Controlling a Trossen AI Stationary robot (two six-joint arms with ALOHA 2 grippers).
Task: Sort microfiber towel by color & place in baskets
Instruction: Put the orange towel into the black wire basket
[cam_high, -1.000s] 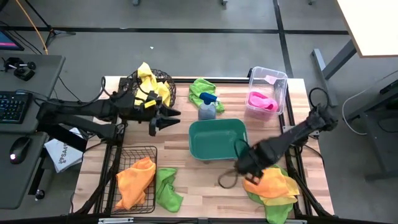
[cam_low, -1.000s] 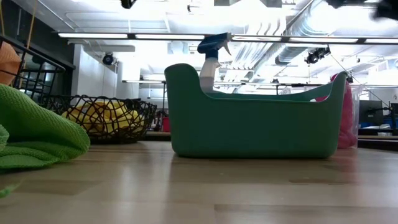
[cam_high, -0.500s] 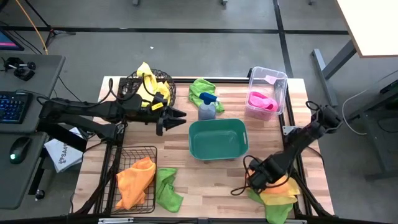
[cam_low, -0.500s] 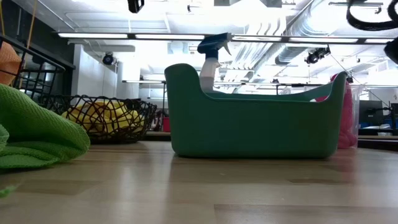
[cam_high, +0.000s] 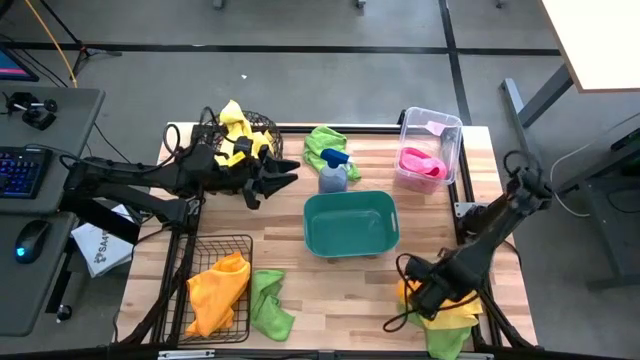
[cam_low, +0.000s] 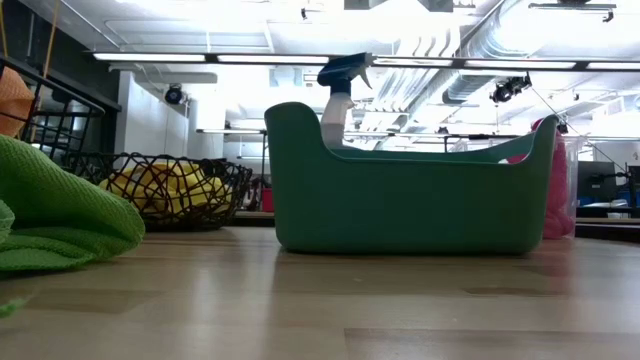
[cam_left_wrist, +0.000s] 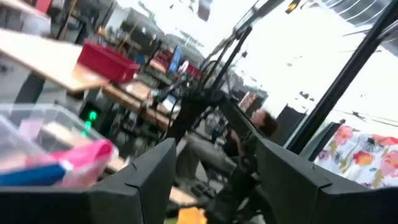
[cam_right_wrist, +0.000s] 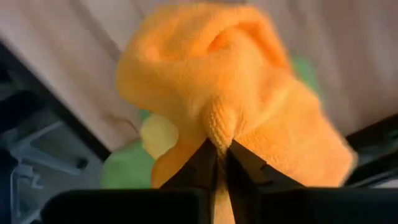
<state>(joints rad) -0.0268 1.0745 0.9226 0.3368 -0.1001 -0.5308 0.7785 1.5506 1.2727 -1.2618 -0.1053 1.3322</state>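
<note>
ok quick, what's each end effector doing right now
Left end effector: open, holding nothing, beside the round basket.
Right end effector: closed on the orange towel.

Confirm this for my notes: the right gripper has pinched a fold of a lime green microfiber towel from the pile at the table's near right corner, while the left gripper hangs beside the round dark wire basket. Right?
Not quite. The fold pinched in the right gripper belongs to an orange microfiber towel, not a lime green one, as the right wrist view shows. The rest holds: the pile is at the table's near right corner, and the left gripper hangs beside the round dark wire basket.

Bright, even overhead light; glaring ceiling strips (cam_low: 330, 58) in low view, motion-blurred left wrist view
</note>
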